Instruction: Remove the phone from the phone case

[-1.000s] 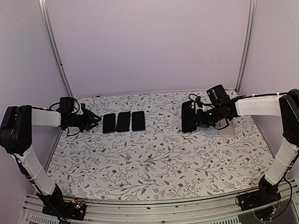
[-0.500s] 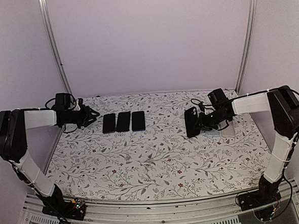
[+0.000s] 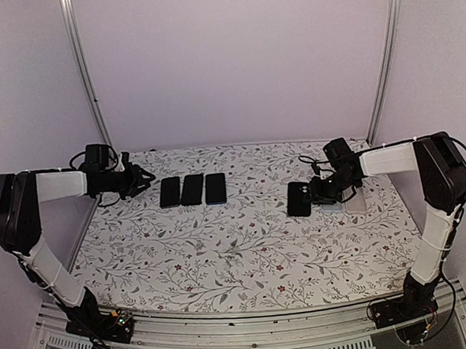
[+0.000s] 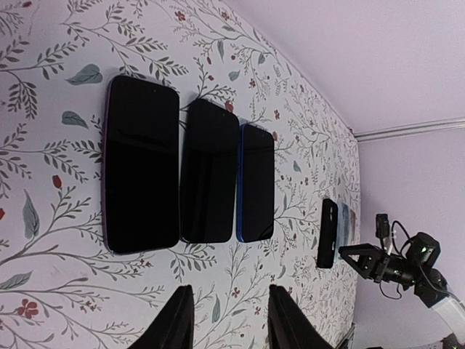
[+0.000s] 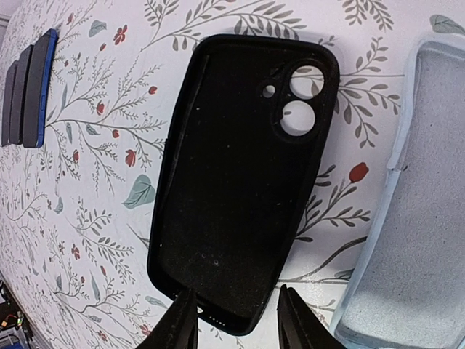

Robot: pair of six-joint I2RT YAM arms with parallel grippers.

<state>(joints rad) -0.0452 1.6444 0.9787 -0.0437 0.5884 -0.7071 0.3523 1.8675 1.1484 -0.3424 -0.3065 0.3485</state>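
Plainly empty, the case (image 5: 240, 196) lies flat, hollow side up, on the right of the desk (image 3: 246, 253), just beside a pale case (image 5: 414, 218). The right gripper (image 5: 234, 298) is narrowly parted over one end of it, gripping nothing. Three phones (image 4: 209, 171) lie side by side at the far left, near the left gripper (image 4: 229, 291), which is narrowly parted and empty.

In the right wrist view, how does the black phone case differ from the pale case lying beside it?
The black phone case is black; the pale case is light grey-blue. The black phone case shows almost whole, with its camera holes; the pale case is cut by the picture's edge. Both lie flat, open side up, with no phone inside.
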